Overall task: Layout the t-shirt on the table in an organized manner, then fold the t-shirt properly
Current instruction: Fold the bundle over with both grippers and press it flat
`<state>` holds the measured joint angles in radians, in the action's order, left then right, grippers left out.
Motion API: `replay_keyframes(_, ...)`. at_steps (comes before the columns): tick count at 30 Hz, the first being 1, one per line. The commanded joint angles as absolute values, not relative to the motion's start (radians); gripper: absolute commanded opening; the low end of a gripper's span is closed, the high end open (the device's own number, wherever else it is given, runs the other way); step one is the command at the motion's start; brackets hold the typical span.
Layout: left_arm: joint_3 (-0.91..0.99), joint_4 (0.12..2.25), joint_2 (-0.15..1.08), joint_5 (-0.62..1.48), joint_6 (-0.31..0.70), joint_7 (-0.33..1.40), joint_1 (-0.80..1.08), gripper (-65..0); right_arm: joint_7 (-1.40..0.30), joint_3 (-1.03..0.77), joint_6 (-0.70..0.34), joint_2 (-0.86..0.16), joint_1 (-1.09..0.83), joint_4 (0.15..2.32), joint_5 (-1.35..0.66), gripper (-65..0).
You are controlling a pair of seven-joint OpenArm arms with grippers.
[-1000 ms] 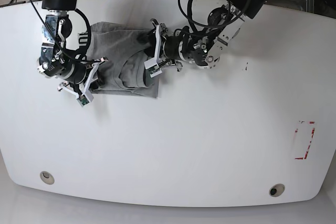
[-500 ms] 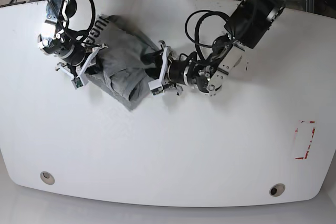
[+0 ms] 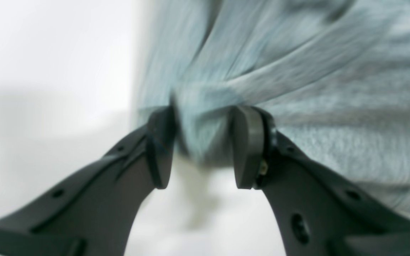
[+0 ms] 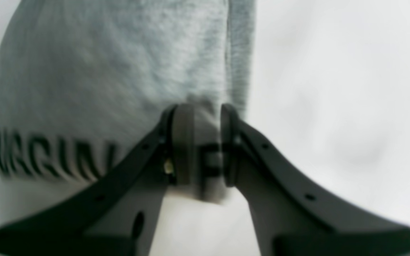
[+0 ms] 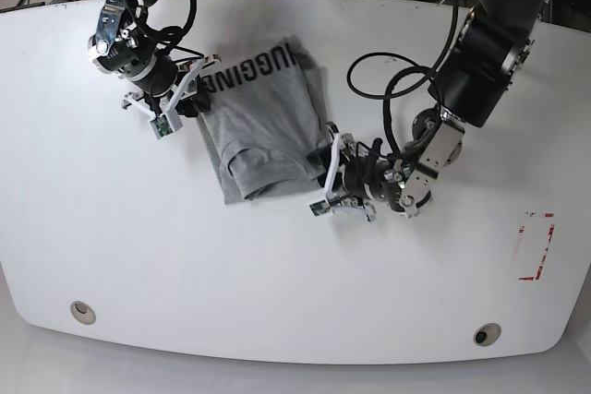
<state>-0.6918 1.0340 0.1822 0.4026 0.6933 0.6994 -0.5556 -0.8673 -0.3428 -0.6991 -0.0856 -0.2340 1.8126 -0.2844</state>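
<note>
While my left wrist camera looks down between its dark fingers, my left claw (image 3: 199,149) is pinched on a bunched fold of the grey t-shirt (image 3: 297,71); the jaws stand partly apart only because thick cloth fills the gap. Past the fingertips the shirt spreads away in blurred creases, with bare white bench (image 3: 48,53) off to one side.

From my right wrist camera, my right claw (image 4: 201,145) is clamped nearly shut on a thin edge of the t-shirt (image 4: 119,71). Black block lettering runs across the cloth just beside the jaws, and one letter shows between them.

From the base camera, the t-shirt (image 5: 263,131) is held up off the bench (image 5: 295,302), stretched between my right claw (image 5: 185,99) and my left claw (image 5: 325,189). It looks doubled over, lettering upward, with wrinkles near my left claw. I judge the task is unfinished: the shirt is already folded into a compact bundle, and laying it down neatly remains.
</note>
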Motion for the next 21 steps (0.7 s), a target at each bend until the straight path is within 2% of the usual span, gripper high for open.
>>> replay_keyframes(1,-0.682,1.056,0.179,0.421,0.698,0.685,-0.619,-40.0,-0.843,-0.344,-0.698,-0.093,-0.223,1.879,-0.294,-52.8)
replay_keyframes(12,-0.498,1.302,0.171,0.503,0.698,0.819,-0.582,-40.0,-0.998,-0.344,-0.698,-0.094,-0.194,2.023,-0.300,-52.8)
replay_keyframes(21,-0.355,1.561,0.131,0.526,0.698,0.874,-0.298,-40.0,-1.001,-0.341,-0.698,-0.091,-0.185,2.002,-0.295,-52.6)
